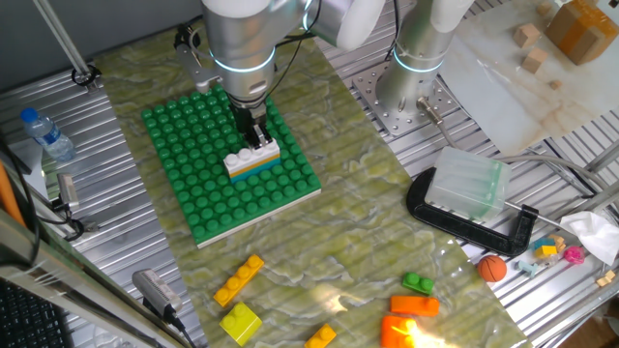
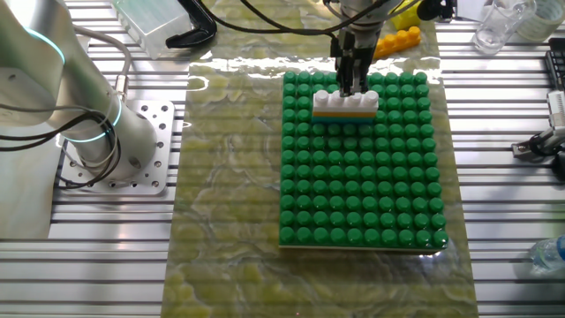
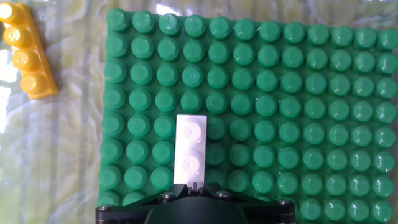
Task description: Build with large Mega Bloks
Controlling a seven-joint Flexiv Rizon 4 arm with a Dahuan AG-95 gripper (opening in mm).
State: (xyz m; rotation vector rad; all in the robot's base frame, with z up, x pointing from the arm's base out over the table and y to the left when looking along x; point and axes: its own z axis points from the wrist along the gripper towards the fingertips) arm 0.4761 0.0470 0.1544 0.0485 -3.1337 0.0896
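A white four-stud Mega Blok (image 1: 253, 156) tops a short stack with an orange and a cyan layer, on the green studded baseplate (image 1: 193, 193). The stack also shows in the other fixed view (image 2: 346, 103). My gripper (image 1: 255, 138) stands straight over the stack, fingers together, tips down on the white brick's top. In the hand view the white brick (image 3: 190, 149) runs under my gripper (image 3: 196, 185), with two studs showing. Loose blocks lie in front of the plate: a yellow-orange bar (image 1: 239, 280), a yellow brick (image 1: 241, 322), a green one (image 1: 418, 283) and orange ones (image 1: 414, 305).
A black clamp (image 1: 464, 220) and a clear box (image 1: 468, 184) sit right of the mat. A water bottle (image 1: 46, 133) lies at the left. Small wooden cubes (image 1: 527, 39) are at the far right. The yellow-orange bar (image 3: 25, 50) lies just off the plate's corner.
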